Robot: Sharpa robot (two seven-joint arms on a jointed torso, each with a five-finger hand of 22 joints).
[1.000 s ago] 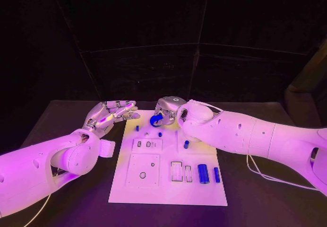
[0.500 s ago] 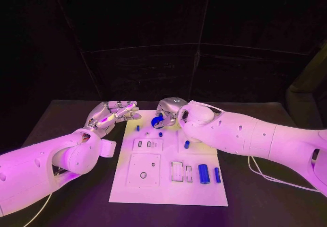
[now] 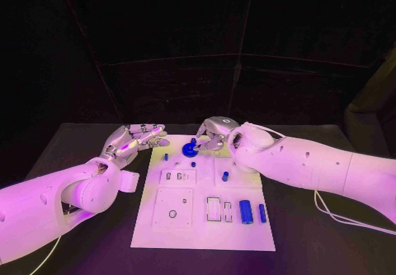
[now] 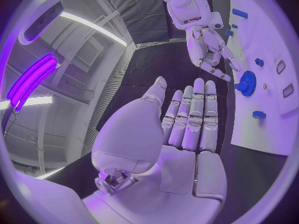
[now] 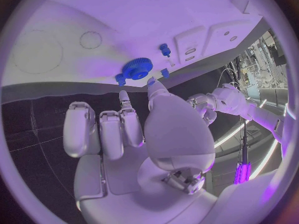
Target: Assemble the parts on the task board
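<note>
Blue gear (image 3: 190,151) flat at task board (image 3: 248,238) far edge, probably light, stiff, best pinched by toothed rim; right hand (image 3: 216,133) just beside, fingers apart, empty; left hand (image 3: 136,137) spread, empty.

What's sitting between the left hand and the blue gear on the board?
In the head view, one small blue peg stands on the task board between the left hand and the blue gear; otherwise bare white board.

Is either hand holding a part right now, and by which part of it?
Neither. The blue gear lies on the task board, apart from the right hand's fingertips. The left hand is open, holding nothing.
</note>
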